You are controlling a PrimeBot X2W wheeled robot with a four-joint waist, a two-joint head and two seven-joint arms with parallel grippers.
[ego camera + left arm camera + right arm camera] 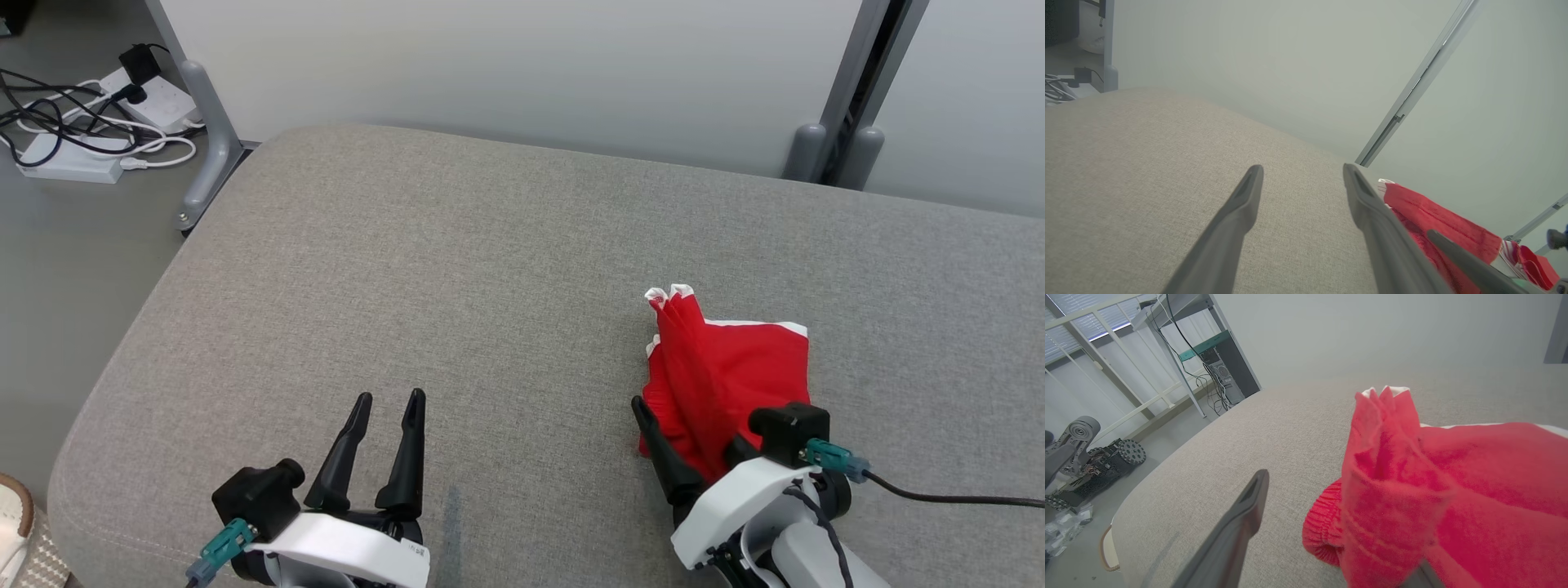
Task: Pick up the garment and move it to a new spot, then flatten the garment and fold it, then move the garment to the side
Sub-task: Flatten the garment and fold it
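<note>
On the floor at the head view's far left, white power strips lie tangled with black and white cables beside a grey metal frame leg. The padded grey fabric bench spreads across the rest. The left claw hovers well above the bench's near edge, its forearm level and its two dark fingers pointing away from the robot. They are spread apart and empty, with bare fabric between them in the left wrist view. To the right, well apart from it, the crumpled red knit garment with white trim sits bunched on the bench, one pleated corner standing up. The right claw is angled in from the near right, released. Its left finger stands clear of the cloth, while the other is hidden beneath the folds. The right wrist view shows the garment's ribbed cuff close up, and a dark wheeled machine on the floor. The left wrist view catches the garment side-on.
</note>
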